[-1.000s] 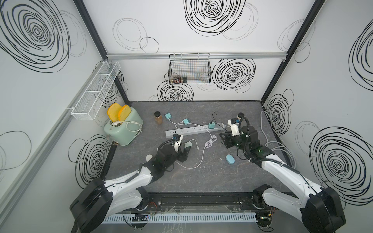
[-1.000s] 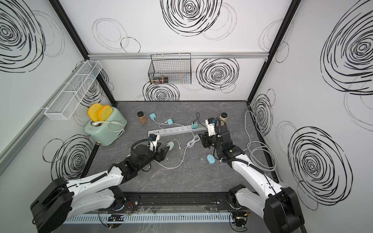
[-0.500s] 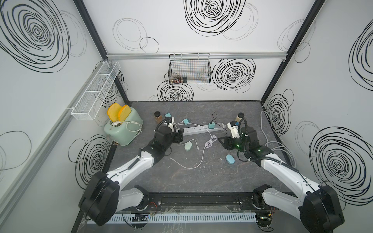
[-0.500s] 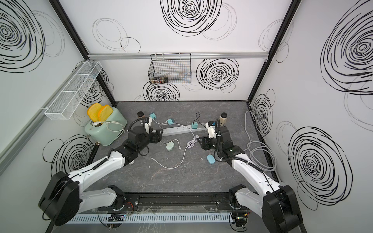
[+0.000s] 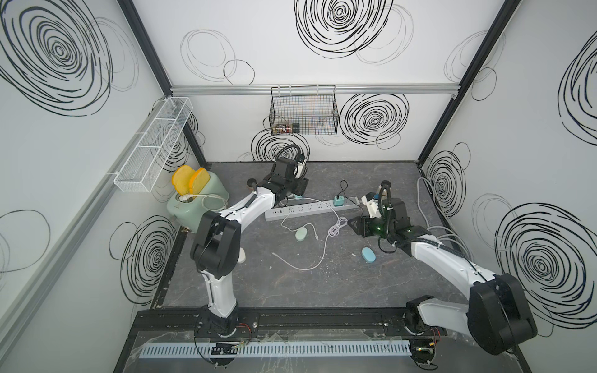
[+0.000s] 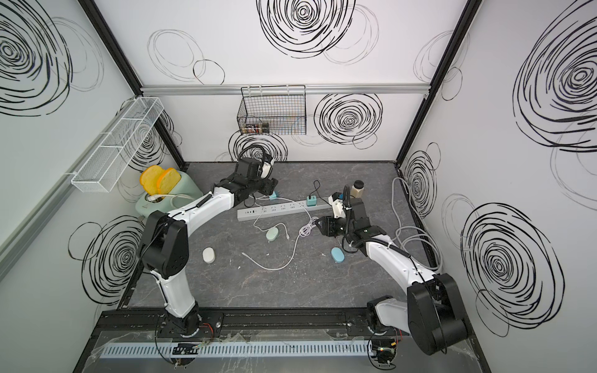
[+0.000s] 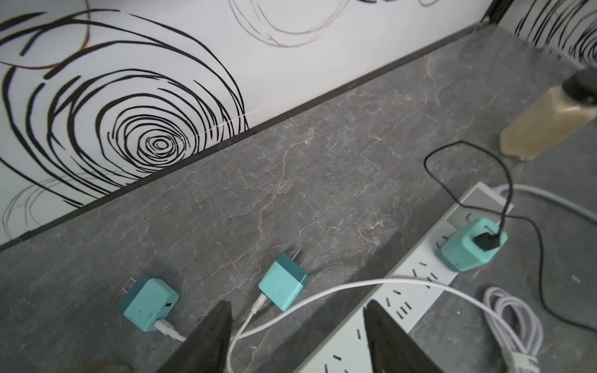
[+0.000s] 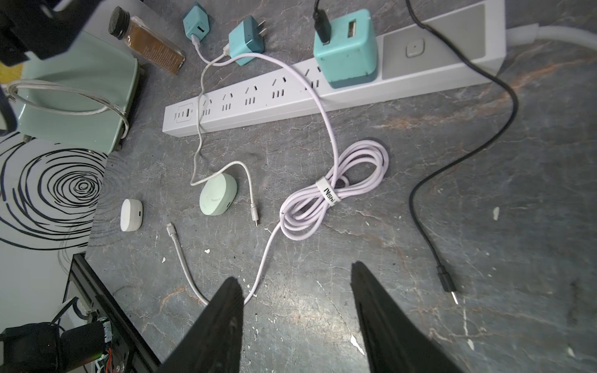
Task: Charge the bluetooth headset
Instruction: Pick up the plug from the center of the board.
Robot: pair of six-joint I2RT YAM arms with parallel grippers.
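Three small headset cases lie on the table: a pale green one (image 5: pixel 301 233) (image 8: pixel 218 197) in the middle, a blue one (image 5: pixel 368 255) beside my right arm, and a white one (image 6: pixel 208 255) near the left arm's base. A white power strip (image 5: pixel 310 208) carries one plugged teal charger (image 7: pixel 468 245) with a black cable. My left gripper (image 7: pixel 298 310) (image 5: pixel 298 189) hovers open over two loose teal chargers (image 7: pixel 284 284) with white cables. A free cable plug (image 8: pixel 255 219) lies beside the green case. My right gripper (image 8: pixel 295 277) (image 5: pixel 357 224) is open and empty above the table.
A coiled lilac cable (image 8: pixel 336 184) lies in front of the strip. The black cable's free end (image 8: pixel 447 284) rests near my right gripper. A green toaster (image 5: pixel 197 206) stands at the left, with spice bottles (image 8: pixel 148 42) (image 6: pixel 357 189) at the back. Thick grey cables (image 6: pixel 416 235) run along the right wall.
My left arm has swung from the green case in the middle back to the loose chargers behind the strip. My right gripper stayed roughly in place and opened wider.
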